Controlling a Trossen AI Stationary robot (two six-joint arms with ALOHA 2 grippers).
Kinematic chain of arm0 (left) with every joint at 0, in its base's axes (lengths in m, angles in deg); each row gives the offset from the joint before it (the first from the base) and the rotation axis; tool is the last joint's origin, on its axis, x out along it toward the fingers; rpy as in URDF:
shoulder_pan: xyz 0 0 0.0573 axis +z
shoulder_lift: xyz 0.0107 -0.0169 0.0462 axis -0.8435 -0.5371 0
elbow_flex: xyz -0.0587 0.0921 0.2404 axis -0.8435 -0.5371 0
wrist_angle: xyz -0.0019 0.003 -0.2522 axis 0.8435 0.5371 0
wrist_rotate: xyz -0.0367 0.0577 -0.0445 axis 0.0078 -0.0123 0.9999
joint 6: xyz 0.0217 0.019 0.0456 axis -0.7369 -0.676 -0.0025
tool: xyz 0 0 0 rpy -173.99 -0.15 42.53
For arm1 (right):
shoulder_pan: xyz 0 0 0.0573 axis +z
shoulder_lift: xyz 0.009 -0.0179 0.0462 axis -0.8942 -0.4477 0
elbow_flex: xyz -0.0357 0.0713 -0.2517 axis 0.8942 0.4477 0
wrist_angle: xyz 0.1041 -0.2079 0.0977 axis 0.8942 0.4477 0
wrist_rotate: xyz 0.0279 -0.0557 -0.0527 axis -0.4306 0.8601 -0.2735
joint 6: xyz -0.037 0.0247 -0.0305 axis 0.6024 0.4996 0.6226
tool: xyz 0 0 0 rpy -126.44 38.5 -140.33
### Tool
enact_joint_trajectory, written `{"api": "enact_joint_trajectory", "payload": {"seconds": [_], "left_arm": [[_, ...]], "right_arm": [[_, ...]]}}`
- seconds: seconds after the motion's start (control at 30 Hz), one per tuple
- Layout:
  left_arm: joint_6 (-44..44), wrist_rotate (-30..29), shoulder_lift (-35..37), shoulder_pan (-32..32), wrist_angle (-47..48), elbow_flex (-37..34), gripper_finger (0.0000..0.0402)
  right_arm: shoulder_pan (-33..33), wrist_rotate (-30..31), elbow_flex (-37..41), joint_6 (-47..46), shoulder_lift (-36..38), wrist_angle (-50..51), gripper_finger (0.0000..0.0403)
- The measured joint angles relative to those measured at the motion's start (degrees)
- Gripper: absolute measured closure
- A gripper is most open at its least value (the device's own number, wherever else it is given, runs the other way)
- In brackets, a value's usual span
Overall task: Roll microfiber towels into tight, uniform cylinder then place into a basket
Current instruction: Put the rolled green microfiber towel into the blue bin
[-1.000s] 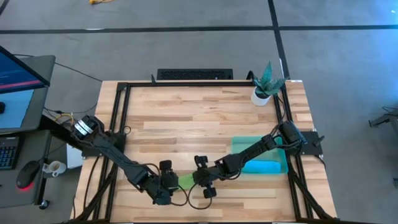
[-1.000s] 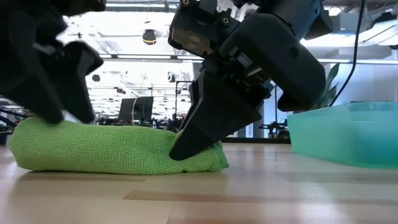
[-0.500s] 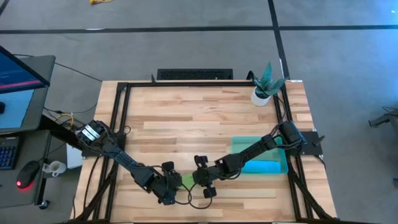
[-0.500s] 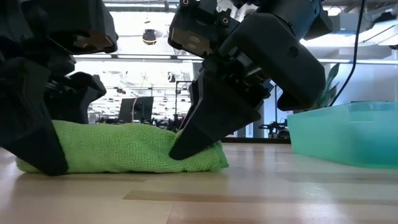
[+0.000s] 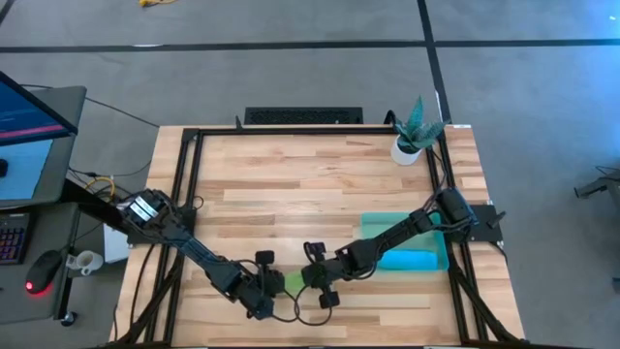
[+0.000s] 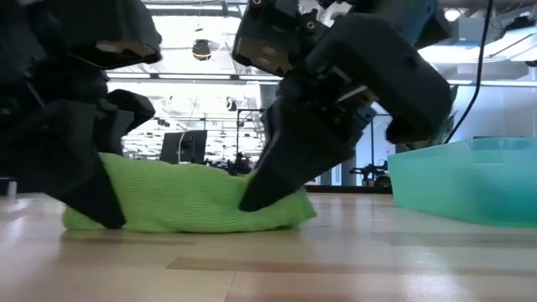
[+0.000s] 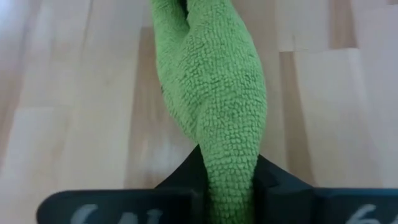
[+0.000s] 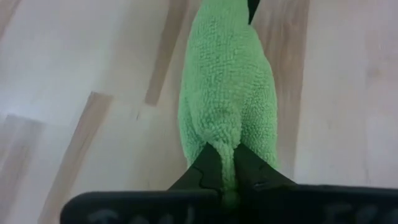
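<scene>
Towels at the halfway mark: the blue towel [image 5: 412, 260] already lies in the basket [image 5: 373, 226] at the right. Both jaws grip the rolled green towel [image 6: 189, 197], 1 at each end, on the near bench [image 5: 291, 184], not yet basketed.

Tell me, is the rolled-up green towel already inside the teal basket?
No, the green towel lies on the wooden table, pinched at its ends by the left gripper and right gripper, beside the basket.

Two towels: one green [image 6: 189, 198], one blue [image 5: 412, 260], only the blue in the one basket [image 5: 373, 225]. Two grippers, left [image 5: 274, 285] and right [image 5: 308, 278]. One plant [image 5: 417, 123].
</scene>
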Motion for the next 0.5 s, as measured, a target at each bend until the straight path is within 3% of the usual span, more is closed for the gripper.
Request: {"api": "enact_joint_trajectory", "payload": {"seconds": [0.5], "left_arm": [[-15.2,-5.4,-0.5,6.9,5.1,11.5,0.0368]], "right_arm": [[3.1,14.2,0.5,-1.9,10.4,20.9,0.0382]]}}
